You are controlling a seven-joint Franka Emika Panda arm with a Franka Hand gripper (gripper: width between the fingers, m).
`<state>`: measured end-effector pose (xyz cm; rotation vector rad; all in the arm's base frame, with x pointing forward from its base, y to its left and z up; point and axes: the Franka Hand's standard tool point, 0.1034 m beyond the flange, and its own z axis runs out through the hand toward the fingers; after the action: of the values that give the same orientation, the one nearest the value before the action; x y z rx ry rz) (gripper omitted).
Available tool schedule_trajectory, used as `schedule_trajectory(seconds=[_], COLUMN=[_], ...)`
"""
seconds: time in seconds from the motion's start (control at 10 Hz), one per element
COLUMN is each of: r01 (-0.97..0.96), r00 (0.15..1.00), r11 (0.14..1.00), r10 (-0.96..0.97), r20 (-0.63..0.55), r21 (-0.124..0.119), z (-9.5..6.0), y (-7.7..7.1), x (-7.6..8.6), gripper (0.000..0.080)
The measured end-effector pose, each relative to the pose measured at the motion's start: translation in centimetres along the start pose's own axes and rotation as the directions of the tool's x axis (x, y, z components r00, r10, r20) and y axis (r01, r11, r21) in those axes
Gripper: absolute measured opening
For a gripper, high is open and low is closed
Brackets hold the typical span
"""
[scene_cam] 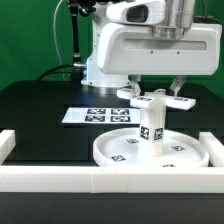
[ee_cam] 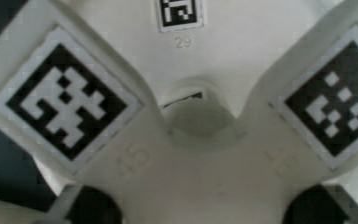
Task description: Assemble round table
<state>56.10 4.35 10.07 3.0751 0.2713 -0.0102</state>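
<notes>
The leg stands upright at the centre of the round disc, the cross-shaped foot on top at 12 o'clock. The gripper sits directly above the foot; it is grasping the foot. The wrist view shows the tagged foot arms close up.

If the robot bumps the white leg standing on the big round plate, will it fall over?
Maybe. The leg stands upright and narrow on the disc, so a sideways bump could tip it. The cross-shaped foot on top probably makes it top-heavy. It looks like stiff plastic, so it shouldn't bend.
</notes>
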Motion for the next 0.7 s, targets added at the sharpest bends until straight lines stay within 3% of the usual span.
schedule_trajectory(seconds=[0.5,0.7], r01=[-0.309,-0.569], r00=[0.951,0.822], r11=[0.951,0.821], r10=[0.309,0.569], r20=[0.001,0.015], r21=[0.008,0.05], z=[-0.04,0.09], y=[-0.05,0.06], x=[0.05,-0.12], gripper=[0.0439,0.044])
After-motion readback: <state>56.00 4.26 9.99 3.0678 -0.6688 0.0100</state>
